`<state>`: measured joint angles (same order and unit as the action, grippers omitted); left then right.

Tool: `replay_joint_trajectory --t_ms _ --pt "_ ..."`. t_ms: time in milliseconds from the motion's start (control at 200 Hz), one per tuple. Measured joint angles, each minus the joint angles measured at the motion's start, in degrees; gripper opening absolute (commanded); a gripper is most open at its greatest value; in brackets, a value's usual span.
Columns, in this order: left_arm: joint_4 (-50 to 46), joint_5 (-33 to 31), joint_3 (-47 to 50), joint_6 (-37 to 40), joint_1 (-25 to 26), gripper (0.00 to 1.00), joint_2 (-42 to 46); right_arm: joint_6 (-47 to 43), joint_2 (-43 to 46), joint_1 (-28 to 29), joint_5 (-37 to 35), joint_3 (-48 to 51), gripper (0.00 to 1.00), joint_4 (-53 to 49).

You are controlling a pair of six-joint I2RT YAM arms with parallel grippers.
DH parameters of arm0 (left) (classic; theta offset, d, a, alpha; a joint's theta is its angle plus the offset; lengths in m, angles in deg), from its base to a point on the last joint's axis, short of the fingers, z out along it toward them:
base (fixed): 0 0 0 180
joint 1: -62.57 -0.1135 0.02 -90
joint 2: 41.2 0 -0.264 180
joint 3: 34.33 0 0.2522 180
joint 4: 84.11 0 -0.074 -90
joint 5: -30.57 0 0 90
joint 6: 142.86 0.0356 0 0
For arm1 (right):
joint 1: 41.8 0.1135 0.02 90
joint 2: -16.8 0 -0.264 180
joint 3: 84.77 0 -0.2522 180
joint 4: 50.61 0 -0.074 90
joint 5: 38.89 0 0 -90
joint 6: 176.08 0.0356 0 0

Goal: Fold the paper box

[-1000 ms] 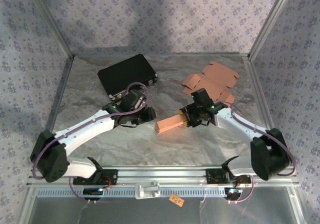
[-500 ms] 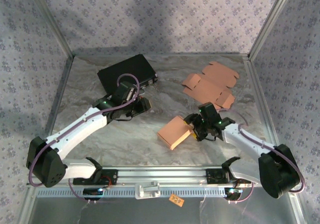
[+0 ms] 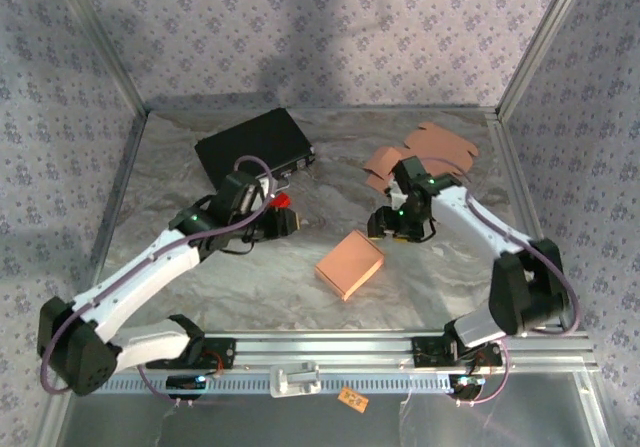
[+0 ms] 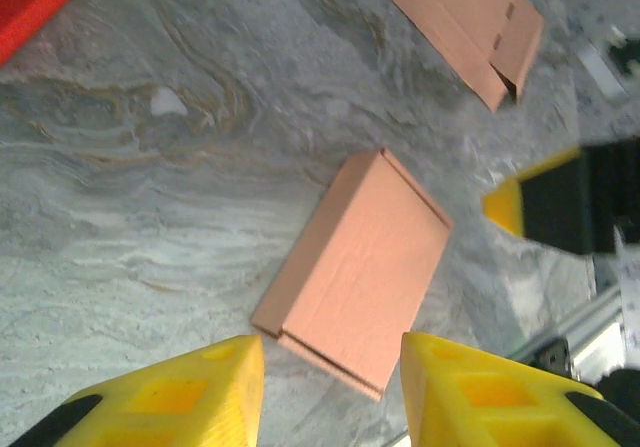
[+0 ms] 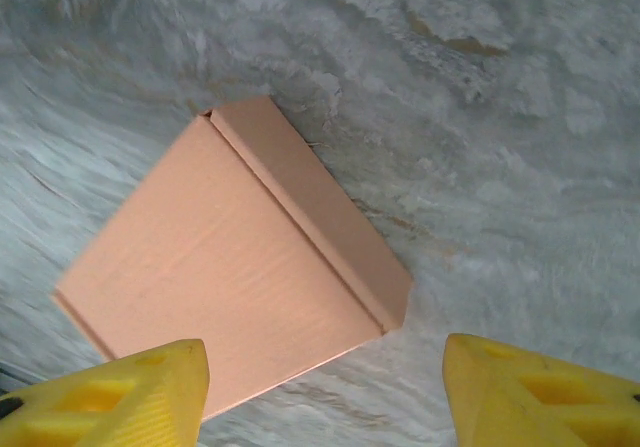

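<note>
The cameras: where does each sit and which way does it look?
Top external: above, behind the arms, looking down on the table, left arm, right arm, folded box.
Left wrist: on the left arm, looking down between left gripper's fingers at the folded box.
Right wrist: on the right arm, looking down between right gripper's fingers at that box.
Shared: all see the folded box.
</note>
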<state>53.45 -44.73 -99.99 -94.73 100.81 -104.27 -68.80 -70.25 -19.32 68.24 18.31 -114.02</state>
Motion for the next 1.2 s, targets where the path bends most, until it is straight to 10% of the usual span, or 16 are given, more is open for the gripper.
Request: replay_joint_trajectory --t_ms 605,929,1199 --pt "-1.29 0.92 8.17 1.33 0.02 0.39 11.21 -8.68 -15.69 5.07 2.95 -5.84 0.60 -1.38" --pt "-1.36 0.92 8.13 0.68 0.00 0.38 11.21 12.07 -8.57 9.75 6.84 5.14 0.49 11.30" --pt "-3.30 -0.15 7.76 -0.79 0.00 0.37 12.57 32.76 -16.11 24.72 4.02 -3.58 0.47 20.09"
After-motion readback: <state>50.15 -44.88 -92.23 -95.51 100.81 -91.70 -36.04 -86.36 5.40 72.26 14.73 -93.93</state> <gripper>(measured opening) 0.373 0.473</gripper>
